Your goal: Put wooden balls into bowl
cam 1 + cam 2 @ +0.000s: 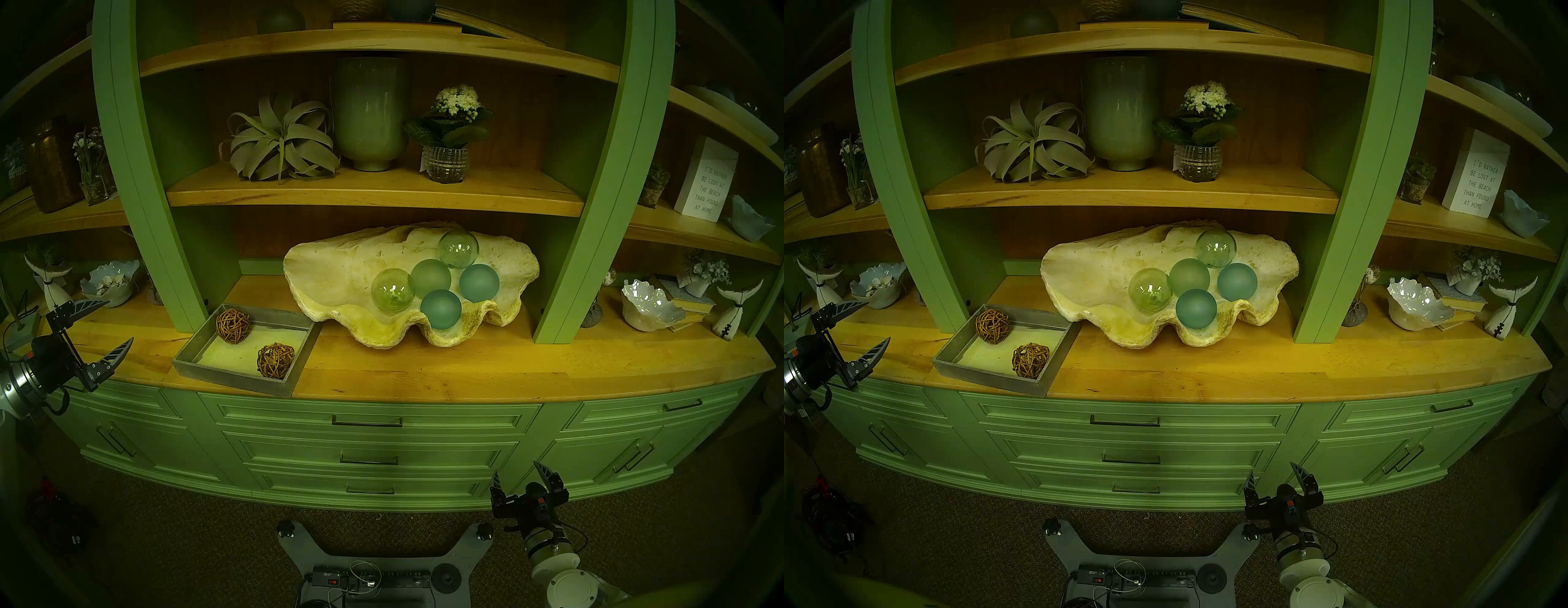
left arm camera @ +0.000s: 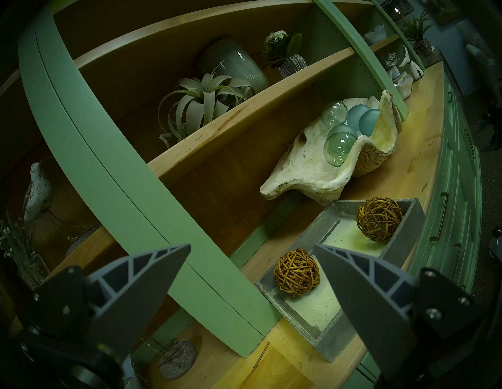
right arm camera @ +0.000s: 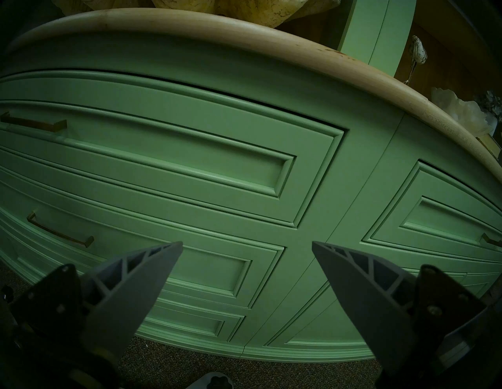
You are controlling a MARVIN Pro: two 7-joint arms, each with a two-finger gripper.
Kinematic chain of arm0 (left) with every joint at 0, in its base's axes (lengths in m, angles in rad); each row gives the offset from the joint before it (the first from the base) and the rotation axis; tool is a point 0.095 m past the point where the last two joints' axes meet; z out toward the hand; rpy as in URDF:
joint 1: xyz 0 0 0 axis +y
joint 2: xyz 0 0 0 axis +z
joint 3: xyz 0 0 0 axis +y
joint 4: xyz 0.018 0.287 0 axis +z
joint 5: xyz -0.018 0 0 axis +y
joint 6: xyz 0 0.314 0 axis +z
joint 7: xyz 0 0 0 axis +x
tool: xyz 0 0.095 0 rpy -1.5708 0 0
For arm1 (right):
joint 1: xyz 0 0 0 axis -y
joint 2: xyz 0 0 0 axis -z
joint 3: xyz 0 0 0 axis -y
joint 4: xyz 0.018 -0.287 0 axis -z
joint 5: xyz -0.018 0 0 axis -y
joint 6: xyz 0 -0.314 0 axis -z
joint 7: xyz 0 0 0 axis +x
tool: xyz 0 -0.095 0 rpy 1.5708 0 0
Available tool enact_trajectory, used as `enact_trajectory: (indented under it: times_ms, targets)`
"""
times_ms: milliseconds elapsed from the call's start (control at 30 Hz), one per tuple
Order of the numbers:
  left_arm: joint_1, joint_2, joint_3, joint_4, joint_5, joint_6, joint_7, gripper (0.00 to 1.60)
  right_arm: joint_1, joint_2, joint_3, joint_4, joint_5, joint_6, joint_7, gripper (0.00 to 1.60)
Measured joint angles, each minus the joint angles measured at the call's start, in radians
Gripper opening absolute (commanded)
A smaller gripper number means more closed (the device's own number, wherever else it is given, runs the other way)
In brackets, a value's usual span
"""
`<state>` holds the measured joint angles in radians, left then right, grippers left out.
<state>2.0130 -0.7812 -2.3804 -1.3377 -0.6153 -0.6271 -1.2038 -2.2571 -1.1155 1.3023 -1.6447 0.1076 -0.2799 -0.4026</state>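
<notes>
both woven wooden balls [image 1: 233, 325] [image 1: 275, 360] sit in the grey tray [image 1: 237, 373], just left of the clam shell bowl [image 1: 331, 271] holding glass spheres [image 1: 441, 309]; left gripper [image 1: 119, 319] hangs spread wide beside the tray, right gripper [image 1: 516, 467] spread wide, low before the drawers [image 3: 190, 152], both empty

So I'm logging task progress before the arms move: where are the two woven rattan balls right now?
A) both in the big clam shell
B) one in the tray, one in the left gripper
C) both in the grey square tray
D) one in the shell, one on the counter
C: both rattan balls lie in the grey tray; the clam shell holds only glass spheres, and the left gripper is open and empty.
</notes>
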Motion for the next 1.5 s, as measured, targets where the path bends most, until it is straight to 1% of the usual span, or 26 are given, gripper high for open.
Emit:
enact_trajectory:
  times_ms: [300,400,500,633,733,833,933,1000,1133,1200,1267,1333,1500]
  targets:
    - [0.000,-0.001,0.000,0.000,0.001,0.000,0.000,1.60,0.000,0.000,0.000,0.000,0.000,0.000,0.000,1.60]
    - [-0.002,0.003,-0.003,0.018,-0.003,0.004,-0.003,1.60,0.000,0.000,0.000,0.001,0.000,0.000,0.000,1.60]
    - [0.002,0.016,-0.030,0.071,-0.006,0.000,-0.008,1.60,0.000,0.000,0.000,0.002,0.000,0.000,0.000,1.60]
    - [0.021,0.036,-0.064,0.104,-0.017,-0.010,0.001,1.60,0.000,0.000,0.000,0.003,0.000,0.000,0.000,1.60]
    - [0.034,0.059,-0.069,0.103,-0.017,-0.017,0.008,1.60,0.000,0.000,0.000,0.003,0.000,0.000,0.000,1.60]
    - [0.037,0.083,-0.061,0.072,-0.013,-0.017,0.009,1.60,0.000,-0.001,-0.001,0.005,0.000,0.000,0.000,1.60]
    - [0.033,0.108,-0.037,0.035,-0.006,-0.006,0.002,1.60,0.000,-0.001,-0.001,0.006,0.000,0.000,0.000,1.60]
    - [0.026,0.127,-0.012,0.010,0.000,0.015,-0.011,1.60,0.000,-0.001,-0.001,0.007,0.000,0.000,0.000,1.60]
    - [0.001,0.167,0.041,-0.024,0.019,0.072,-0.063,1.60,0.000,-0.001,-0.001,0.008,0.000,0.000,0.000,1.60]
    - [-0.018,0.187,0.073,-0.031,0.031,0.105,-0.087,1.60,0.000,-0.001,-0.001,0.009,0.000,0.000,0.000,1.60]
    - [-0.029,0.198,0.090,-0.033,0.036,0.122,-0.096,1.60,0.000,-0.001,-0.001,0.009,0.000,0.000,0.000,1.60]
    - [-0.056,0.226,0.138,-0.035,0.046,0.159,-0.110,1.60,0.000,-0.001,-0.001,0.010,0.000,0.000,0.000,1.60]
    - [-0.099,0.272,0.219,-0.041,0.046,0.212,-0.113,1.60,0.000,-0.001,-0.001,0.011,0.000,0.000,0.000,1.60]
